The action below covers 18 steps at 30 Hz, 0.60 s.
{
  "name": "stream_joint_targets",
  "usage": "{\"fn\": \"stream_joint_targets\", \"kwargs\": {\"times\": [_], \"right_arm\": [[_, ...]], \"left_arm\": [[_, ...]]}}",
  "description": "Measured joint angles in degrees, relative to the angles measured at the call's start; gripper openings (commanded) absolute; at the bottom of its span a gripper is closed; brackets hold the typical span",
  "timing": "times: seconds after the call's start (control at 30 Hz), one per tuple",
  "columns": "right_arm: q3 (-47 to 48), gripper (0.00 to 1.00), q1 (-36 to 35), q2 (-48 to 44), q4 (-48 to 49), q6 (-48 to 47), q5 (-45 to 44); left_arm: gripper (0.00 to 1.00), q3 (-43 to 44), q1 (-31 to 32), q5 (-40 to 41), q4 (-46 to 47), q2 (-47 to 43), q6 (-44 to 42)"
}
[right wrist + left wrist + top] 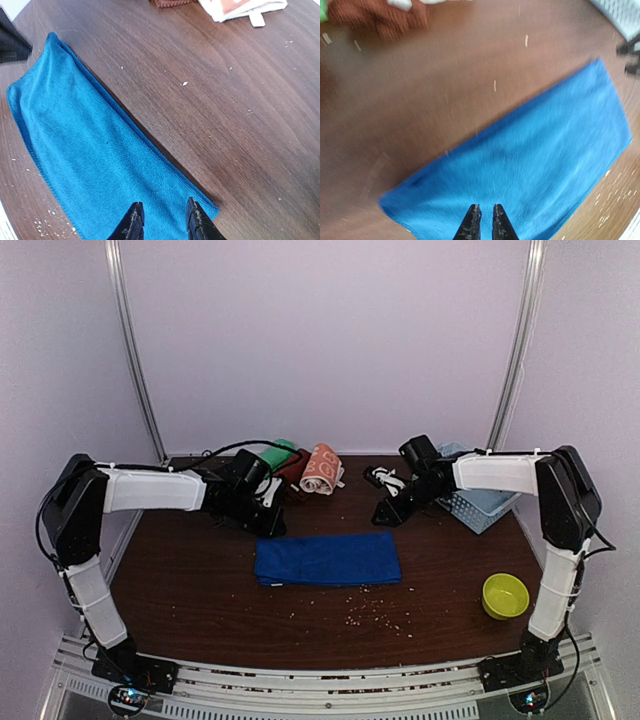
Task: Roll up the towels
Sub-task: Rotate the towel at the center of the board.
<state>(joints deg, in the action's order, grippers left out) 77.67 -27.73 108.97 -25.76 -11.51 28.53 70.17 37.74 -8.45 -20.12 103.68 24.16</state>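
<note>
Royal blue cloth towel [328,558] lies flat, unrolled, mid dark wooden table [190,585]. Left gripper [484,211] narrowly parted, right gripper [164,206] spread; both empty above it. Orange printed towel [322,468] appears rolled at rear; blue one outstanding

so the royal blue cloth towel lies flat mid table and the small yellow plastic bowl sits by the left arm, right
Not quite: the side is wrong. The royal blue cloth towel lies flat mid table, but the small yellow plastic bowl sits by the right arm, not the left, as the top external view shows.
</note>
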Motion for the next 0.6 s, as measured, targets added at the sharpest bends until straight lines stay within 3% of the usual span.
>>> {"fn": "stream_joint_targets", "kwargs": {"times": [0.27, 0.47, 0.6], "right_arm": [[0.4, 0.29, 0.1, 7.5, -0.6, -2.3, -5.8], [-1.6, 0.27, 0.0, 6.7, 1.2, -2.4, -8.7], [-7.0, 0.27, -0.2, 2.9, 2.0, -2.7, -8.2]], "left_arm": [[0.11, -3.6, 0.2, 3.2, -1.4, 5.2, 1.7], [0.11, -3.7, 0.0, 4.4, -0.9, 5.5, 1.5], [0.1, 1.8, -1.2, 5.2, -1.6, 9.5, -0.3]]}}
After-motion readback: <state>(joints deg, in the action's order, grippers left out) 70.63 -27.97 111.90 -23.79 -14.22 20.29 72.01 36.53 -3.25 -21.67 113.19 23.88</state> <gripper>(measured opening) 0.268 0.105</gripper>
